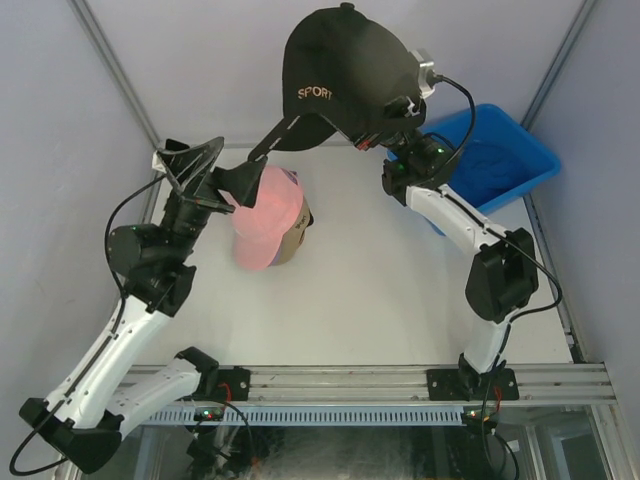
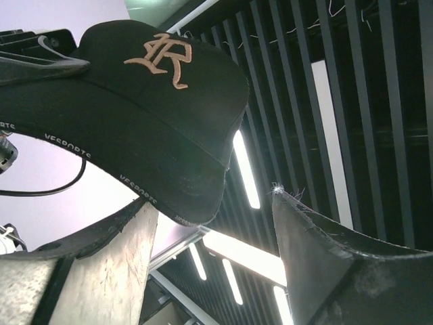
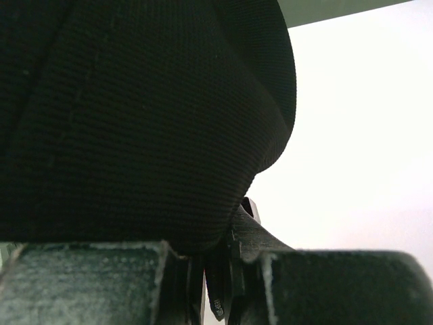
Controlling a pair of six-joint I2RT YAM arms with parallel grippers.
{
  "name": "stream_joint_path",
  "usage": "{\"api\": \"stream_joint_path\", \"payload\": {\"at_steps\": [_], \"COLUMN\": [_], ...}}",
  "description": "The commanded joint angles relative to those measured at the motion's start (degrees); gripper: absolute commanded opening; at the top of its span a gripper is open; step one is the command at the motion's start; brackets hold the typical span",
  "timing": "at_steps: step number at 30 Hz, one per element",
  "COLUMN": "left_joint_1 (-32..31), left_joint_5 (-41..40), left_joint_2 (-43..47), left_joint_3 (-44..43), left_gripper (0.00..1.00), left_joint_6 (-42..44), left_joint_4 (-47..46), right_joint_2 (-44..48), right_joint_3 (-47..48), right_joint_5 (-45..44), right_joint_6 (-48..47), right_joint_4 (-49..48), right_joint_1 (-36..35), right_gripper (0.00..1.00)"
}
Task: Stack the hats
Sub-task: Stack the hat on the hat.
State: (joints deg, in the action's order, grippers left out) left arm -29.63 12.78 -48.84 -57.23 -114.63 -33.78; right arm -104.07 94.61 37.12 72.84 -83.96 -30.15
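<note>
My right claw (image 3: 216, 261) is clamped on the black hat (image 1: 345, 60), held high over the tabletop's (image 1: 400, 290) far edge. My left claw (image 1: 215, 168) gapes wide beside the pink hat (image 1: 265, 215), which sits on a tan hat (image 1: 296, 240) left of centre.

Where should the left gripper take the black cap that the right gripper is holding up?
By the brim, coming from below. The right gripper pinches the black cap at the crown, so the curved brim juts free toward the open left gripper, with its edge hanging just above it.
</note>
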Motion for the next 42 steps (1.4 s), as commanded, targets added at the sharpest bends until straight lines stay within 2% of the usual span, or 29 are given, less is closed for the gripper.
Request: {"api": "stream_joint_path", "payload": {"at_steps": [1, 6, 9, 10, 11, 14, 15, 16, 19, 22, 26, 28, 30, 35, 36, 38, 42], "left_joint_1": [-0.2, -0.3, -0.3, -0.3, -0.3, -0.3, -0.2, -0.2, 0.0, 1.4, 6.1, 6.5, 7.1, 7.7, 7.7, 7.7, 7.9], "left_joint_5": [1.4, 2.2, 2.4, 2.0, 1.4, -0.3, -0.5, -0.5, -1.2, -1.1, -0.7, -4.1, -6.3, -11.5, -12.5, -14.5, -15.5], "left_joint_2": [-1.5, -2.5, -3.8, -4.1, -4.6, -5.7, -5.9, -6.1, -7.3, -7.9, -3.4, 0.1, 1.6, 2.5, 2.5, 2.5, 1.2], "left_joint_3": [-4.5, -4.3, -4.0, -3.6, -3.1, -1.5, -1.1, -0.7, 0.4, -0.3, -1.4, -1.1, -0.8, 0.8, 0.8, 0.7, -0.1], "left_gripper": [0.72, 0.71, 0.65, 0.59, 0.5, 0.11, 0.04, 0.01, 0.0, 0.0, 0.0, 0.0, 0.0, 0.0, 0.0, 0.0, 0.0], "left_joint_6": [-2.5, -3.6, -4.5, -5.0, -5.5, -6.7, -6.8, -6.8, -6.3, -2.8, 10.8, 18.7, 25.0, 32.6, 33.9, 35.7, 38.1], "left_joint_4": [-2.2, -4.1, -6.2, -7.5, -9.3, -13.9, -14.6, -15.1, -18.9, -20.1, -5.7, 4.7, 9.8, 10.4, 10.3, 10.1, 10.0], "right_joint_2": [-1.0, -3.4, -4.8, -5.2, -5.6, -6.0, -5.8, -5.7, -5.9, -5.6, -2.4, -0.3, 0.6, 1.0, 0.9, 0.8, 0.0], "right_joint_3": [3.6, 6.9, 9.6, 10.3, 10.7, 10.2, 9.7, 9.4, 9.3, 4.4, -8.6, -14.4, -17.7, -21.1, -21.7, -22.9, -23.4], "right_joint_5": [1.9, 2.5, 3.1, 3.4, 3.6, 3.6, 3.3, 3.2, 3.0, -2.1, -9.8, -11.7, -12.2, -13.2, -13.6, -14.6, -16.8], "right_joint_6": [0.3, 1.2, 1.7, 1.9, 2.2, 2.9, 3.0, 3.1, 4.6, 9.0, 14.1, 14.8, 16.0, 19.7, 20.2, 21.4, 22.4], "right_joint_4": [-2.7, -2.7, -2.7, -2.7, -2.7, -2.7, -2.7, -2.7, -2.6, -2.6, -2.7, -2.7, -2.6, -2.6, -2.6, -2.6, -2.5], "right_joint_1": [-1.6, -3.5, -5.4, -6.0, -6.4, -7.0, -7.1, -7.1, -7.2, -5.8, -2.8, -1.7, -0.9, 0.0, 0.0, 0.2, 0.4], "right_gripper": [0.0, 0.0, 0.0, 0.0, 0.0, 0.0, 0.0, 0.0, 0.0, 0.01, 0.15, 0.23, 0.28, 0.35, 0.42, 0.48, 0.53]}}
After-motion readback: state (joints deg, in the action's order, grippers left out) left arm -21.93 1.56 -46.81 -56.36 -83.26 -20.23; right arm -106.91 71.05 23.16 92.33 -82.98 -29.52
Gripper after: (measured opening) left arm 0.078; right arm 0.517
